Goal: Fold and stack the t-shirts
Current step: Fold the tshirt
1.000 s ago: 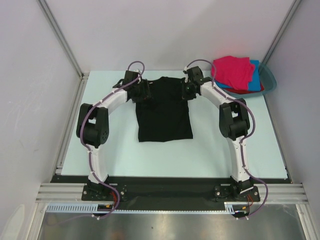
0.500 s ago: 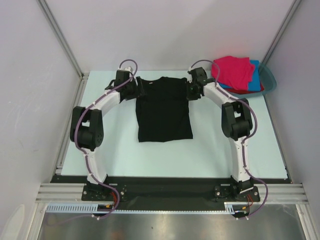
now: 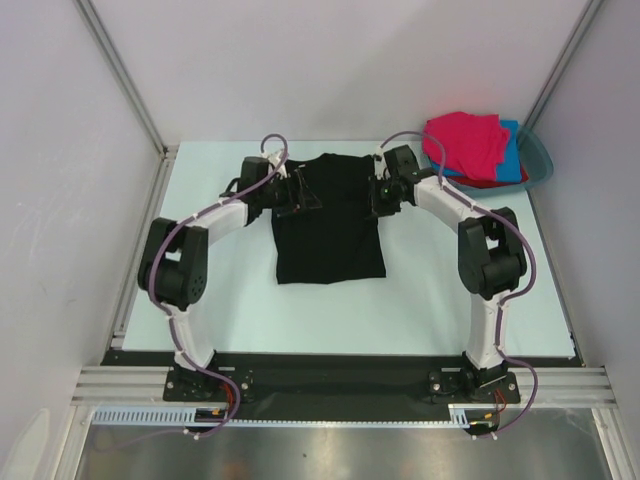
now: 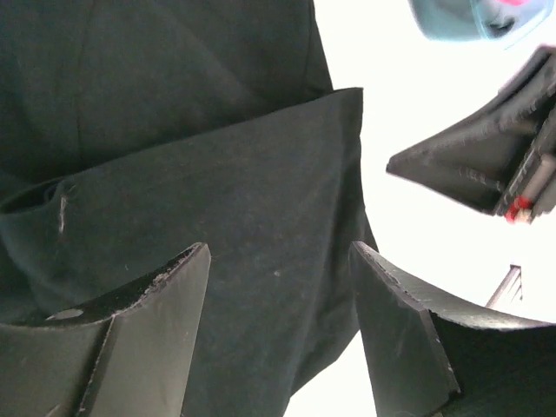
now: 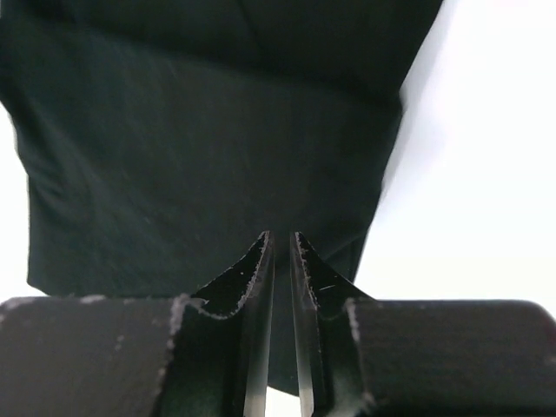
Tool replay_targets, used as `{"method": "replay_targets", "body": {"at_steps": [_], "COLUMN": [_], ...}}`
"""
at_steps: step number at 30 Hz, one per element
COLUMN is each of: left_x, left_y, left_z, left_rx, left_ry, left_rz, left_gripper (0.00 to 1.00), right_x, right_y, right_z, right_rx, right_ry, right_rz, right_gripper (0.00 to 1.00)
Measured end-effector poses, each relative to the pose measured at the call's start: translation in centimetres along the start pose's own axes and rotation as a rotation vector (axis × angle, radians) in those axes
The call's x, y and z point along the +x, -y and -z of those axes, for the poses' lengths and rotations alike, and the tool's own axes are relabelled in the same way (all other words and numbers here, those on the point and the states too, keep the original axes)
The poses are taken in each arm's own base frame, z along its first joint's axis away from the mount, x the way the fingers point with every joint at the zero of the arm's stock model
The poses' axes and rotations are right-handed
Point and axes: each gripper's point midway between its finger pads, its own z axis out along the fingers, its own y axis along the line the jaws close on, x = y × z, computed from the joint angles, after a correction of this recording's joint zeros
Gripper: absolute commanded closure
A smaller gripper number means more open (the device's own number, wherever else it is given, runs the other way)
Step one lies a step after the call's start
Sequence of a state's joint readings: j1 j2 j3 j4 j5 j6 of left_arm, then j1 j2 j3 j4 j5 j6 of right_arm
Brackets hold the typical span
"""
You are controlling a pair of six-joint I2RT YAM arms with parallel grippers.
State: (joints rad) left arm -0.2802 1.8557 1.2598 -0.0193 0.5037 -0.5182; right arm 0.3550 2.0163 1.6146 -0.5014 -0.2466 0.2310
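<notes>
The black t-shirt (image 3: 330, 225) lies flat mid-table, hem toward me, both sleeves turned in. My left gripper (image 3: 305, 196) hovers over its left shoulder with the jaws wide apart and nothing between them; black cloth (image 4: 200, 174) with a folded edge fills the left wrist view under the gripper (image 4: 280, 252). My right gripper (image 3: 379, 196) is at the right shoulder. In the right wrist view it (image 5: 280, 236) is closed to a thin slit with black cloth (image 5: 208, 148) lying below it. Magenta (image 3: 466, 141), blue (image 3: 512, 160) and red (image 3: 488, 182) shirts lie piled at the back right.
The pile sits in a teal basin (image 3: 541, 152) at the back right corner, also seen in the left wrist view (image 4: 460, 19). White walls and metal posts close in the table on three sides. My right gripper's body shows in the left wrist view (image 4: 486, 165).
My left gripper shifted slightly inward and toward me, and the left sleeve still lies folded in. My right gripper shifted slightly toward me.
</notes>
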Motion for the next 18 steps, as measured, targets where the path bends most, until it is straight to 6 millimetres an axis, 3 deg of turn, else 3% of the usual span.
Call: {"method": "replay_targets", "body": {"at_steps": [4,8,13,18], "left_x": [2.2,3.5,0.9,-2.2], "left_y": [-2.4,-5.4,-6.5,-8.5], "left_z": [-2.5,-4.7,-5.6,-4.7], "left_rx": [-0.016,-0.092,-0.158,-0.227], "left_ry": [-0.070,-0.121,-0.082,-0.010], "left_rz": [0.046,0.082,0.056,0.045], "left_gripper": [0.29,0.29,0.29,0.29], "right_x": [3.0,3.7,4.6,6.2], "right_y": [-0.1,-0.6,-1.0,-0.4], "right_z": [-0.9,-1.0,-1.3,-2.0], "right_rx": [-0.029,-0.062,-0.074,-0.031], "right_ry": [-0.080,-0.101,-0.122,-0.158], "right_rz": [-0.027,-0.042,-0.046,-0.051], "right_gripper": [0.83,0.83,0.83,0.85]}}
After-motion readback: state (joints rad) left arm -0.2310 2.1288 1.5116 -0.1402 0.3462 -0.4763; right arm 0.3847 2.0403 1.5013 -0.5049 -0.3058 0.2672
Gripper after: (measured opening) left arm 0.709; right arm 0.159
